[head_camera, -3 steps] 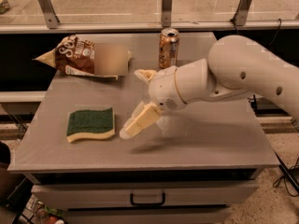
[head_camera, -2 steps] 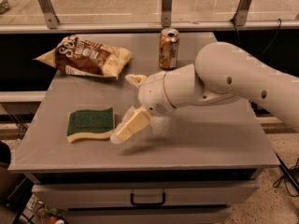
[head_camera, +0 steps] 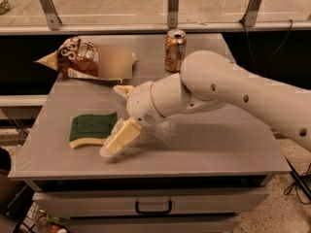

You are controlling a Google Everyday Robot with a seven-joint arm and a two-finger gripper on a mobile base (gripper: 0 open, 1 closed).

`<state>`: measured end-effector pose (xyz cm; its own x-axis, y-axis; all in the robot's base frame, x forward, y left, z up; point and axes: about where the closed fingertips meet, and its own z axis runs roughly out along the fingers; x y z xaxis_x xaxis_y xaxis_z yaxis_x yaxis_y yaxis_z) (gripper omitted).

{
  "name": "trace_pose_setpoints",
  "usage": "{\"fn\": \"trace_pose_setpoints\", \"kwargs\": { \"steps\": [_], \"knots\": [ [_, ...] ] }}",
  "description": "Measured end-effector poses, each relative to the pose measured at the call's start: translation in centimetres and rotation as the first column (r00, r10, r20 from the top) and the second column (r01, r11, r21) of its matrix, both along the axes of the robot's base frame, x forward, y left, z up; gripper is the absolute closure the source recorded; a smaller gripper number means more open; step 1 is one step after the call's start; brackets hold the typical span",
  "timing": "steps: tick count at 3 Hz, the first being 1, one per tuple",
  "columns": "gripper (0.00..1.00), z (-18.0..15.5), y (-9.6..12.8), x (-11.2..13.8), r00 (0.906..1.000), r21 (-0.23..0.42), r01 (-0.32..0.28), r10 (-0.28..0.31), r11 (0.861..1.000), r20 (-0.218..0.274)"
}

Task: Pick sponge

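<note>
Sponge (head_camera: pixel 92 128) lies flat, green side up, at 8 o'clock on the surface (head_camera: pixel 218 149). I see the pincer (head_camera: pixel 115 120) at the sponge's 3 o'clock end, spread wide with one finger beyond the far corner and one by the near corner; contact I cannot tell. Snack bag (head_camera: pixel 80 59) sits at 11 o'clock, can (head_camera: pixel 175 50) at 12.

Snack bag (head_camera: pixel 80 60), soda can (head_camera: pixel 175 50), grey table (head_camera: pixel 218 152)

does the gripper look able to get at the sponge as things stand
Probably yes: the open gripper is right at the edge of the sponge, with nothing between them; the bag and can sit farther back.
</note>
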<state>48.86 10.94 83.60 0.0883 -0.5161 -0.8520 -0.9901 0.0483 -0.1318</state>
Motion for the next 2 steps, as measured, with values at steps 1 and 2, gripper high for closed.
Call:
{"fn": "trace_pose_setpoints", "kwargs": {
  "steps": [1,2],
  "knots": [
    [0.0,-1.21,1.11,-0.12,0.9993,0.002,-0.031,0.031,1.0,-0.022],
    [0.18,-1.16,1.26,-0.23,0.9992,0.002,-0.035,0.035,0.999,-0.021]
  ]
}}
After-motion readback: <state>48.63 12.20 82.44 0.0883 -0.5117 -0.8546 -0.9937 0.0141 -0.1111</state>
